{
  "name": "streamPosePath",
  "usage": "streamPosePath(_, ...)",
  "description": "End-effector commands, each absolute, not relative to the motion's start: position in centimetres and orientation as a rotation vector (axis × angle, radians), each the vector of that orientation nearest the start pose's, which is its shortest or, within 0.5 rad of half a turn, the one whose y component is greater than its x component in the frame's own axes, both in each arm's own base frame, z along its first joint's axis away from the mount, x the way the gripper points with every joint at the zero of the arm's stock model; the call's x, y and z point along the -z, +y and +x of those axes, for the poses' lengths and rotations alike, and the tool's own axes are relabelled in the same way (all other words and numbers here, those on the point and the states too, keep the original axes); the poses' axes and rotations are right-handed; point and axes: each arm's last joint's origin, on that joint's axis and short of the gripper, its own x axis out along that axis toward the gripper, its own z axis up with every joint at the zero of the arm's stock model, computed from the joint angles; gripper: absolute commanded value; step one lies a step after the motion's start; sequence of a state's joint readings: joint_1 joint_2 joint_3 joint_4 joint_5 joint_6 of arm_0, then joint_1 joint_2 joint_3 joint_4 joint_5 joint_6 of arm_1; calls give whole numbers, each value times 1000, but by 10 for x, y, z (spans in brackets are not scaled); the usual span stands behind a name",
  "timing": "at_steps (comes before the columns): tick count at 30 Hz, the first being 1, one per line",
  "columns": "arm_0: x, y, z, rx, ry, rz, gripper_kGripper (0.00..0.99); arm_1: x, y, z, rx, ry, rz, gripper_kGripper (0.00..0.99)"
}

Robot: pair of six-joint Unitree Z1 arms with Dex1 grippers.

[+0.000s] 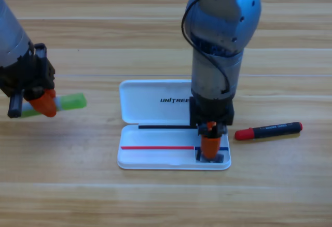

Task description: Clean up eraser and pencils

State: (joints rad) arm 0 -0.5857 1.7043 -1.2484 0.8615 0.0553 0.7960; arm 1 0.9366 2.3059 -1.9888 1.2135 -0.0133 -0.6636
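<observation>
The green-and-white tube (71, 102) hangs tilted above the table at the left, with my left gripper (44, 102) shut on its middle. My right gripper (210, 146) points straight down into the lower right corner of the open white case (155, 158). The black eraser (213, 158) lies in that corner right at the gripper's tip and is mostly hidden by it. Whether the gripper still holds it does not show. The pen (268, 130), with its red end and black barrel, lies flat on the table just right of the case.
The case's lid (150, 102) lies open flat behind its tray. The right arm stands tall over the case's right half. Bare wooden table surrounds the case.
</observation>
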Motion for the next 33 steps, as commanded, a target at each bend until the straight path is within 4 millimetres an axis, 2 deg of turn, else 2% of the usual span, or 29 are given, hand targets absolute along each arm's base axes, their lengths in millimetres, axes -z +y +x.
streamPosePath(1,-286,-158,251,937,1080,1077,0,-303,340,242,-1230,1045,-1199,902)
streamPosePath(4,-286,-158,251,937,1079,1076,0,-329,315,228,-1243,1010,-1198,904)
streamPosePath(6,-288,-159,250,939,1071,1076,0,-330,295,228,-1250,1021,-1218,902)
streamPosePath(10,-301,-169,249,967,1056,1079,0,-306,266,241,-1256,1131,-1242,900)
streamPosePath(13,-312,-184,247,1007,1042,1077,0,-279,254,258,-1275,1185,-1253,900)
streamPosePath(17,-319,-211,245,1063,1014,1089,0,-244,248,287,-1264,1194,-1281,900)
streamPosePath(22,-310,-245,249,1142,1021,1102,0,-214,248,317,-1254,1172,-1303,896)
streamPosePath(28,-293,-270,252,1204,1045,1110,0,-191,256,339,-1270,1172,-1316,836)
streamPosePath(33,-280,-284,253,1222,1069,1121,0,-181,261,347,-1274,1178,-1320,805)
